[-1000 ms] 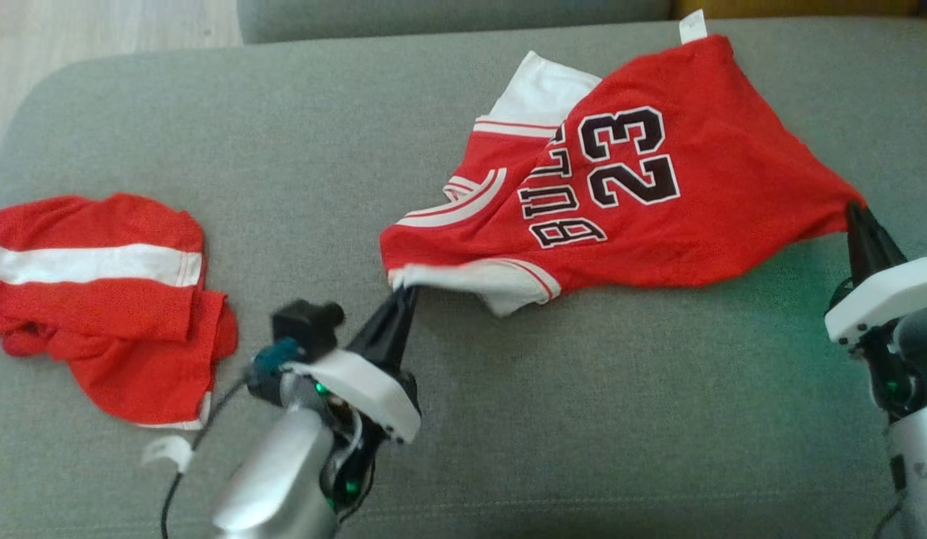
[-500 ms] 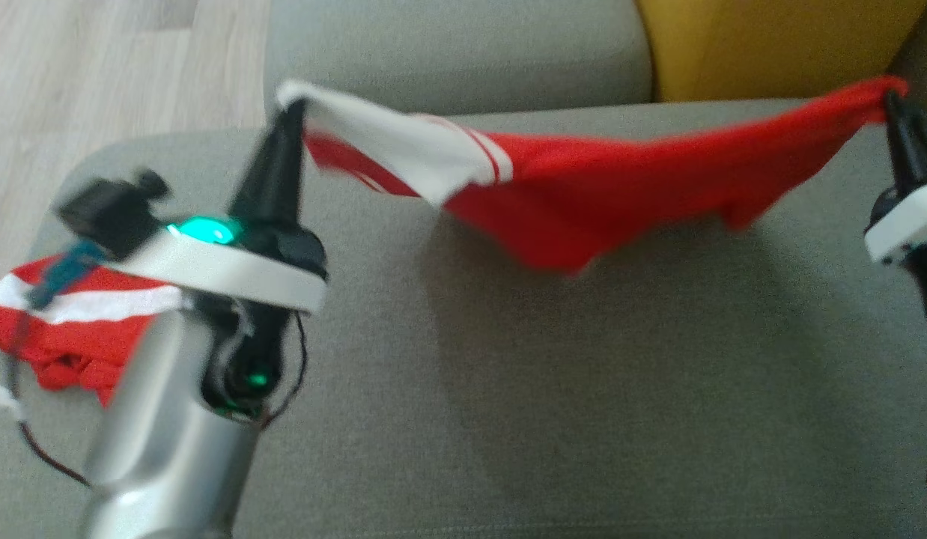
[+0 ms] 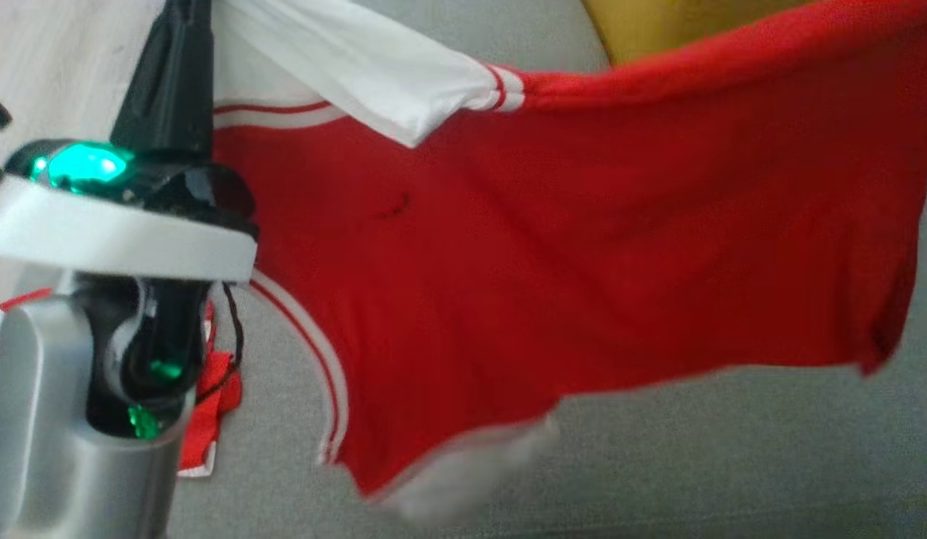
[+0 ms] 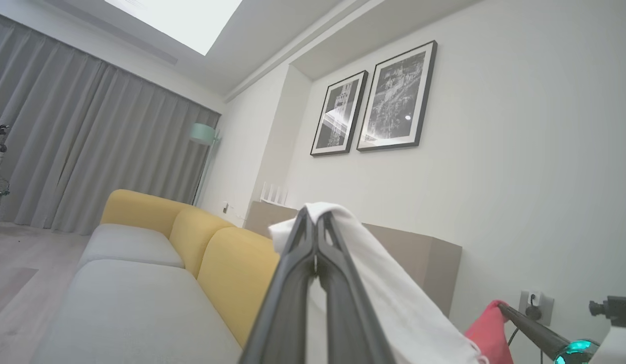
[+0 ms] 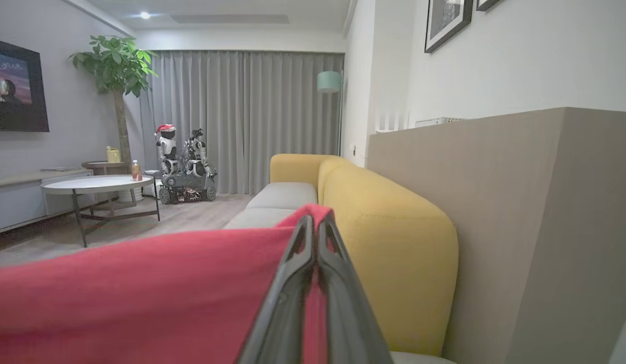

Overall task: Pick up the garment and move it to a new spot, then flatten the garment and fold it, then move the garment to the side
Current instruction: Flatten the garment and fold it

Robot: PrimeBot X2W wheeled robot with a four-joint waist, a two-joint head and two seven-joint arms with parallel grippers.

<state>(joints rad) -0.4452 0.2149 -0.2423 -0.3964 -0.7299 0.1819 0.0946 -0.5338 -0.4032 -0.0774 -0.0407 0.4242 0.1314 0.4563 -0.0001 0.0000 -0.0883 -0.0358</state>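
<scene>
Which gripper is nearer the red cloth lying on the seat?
Left. Left gripper is raised over the red cloth; right gripper holds the jersey's opposite corner, farther off.

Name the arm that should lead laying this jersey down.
Right, probably. Both pinch corners of the jersey, but the right gripper has its side over bare grey cushion, while the left gripper hangs above the second red garment.

Home living room: yellow-grey sofa (image 5: 384,237), wall TV (image 5: 14,86), coffee table (image 5: 90,183), curtains (image 5: 242,116), framed prints (image 4: 396,98), potted plant (image 5: 116,65).
</scene>
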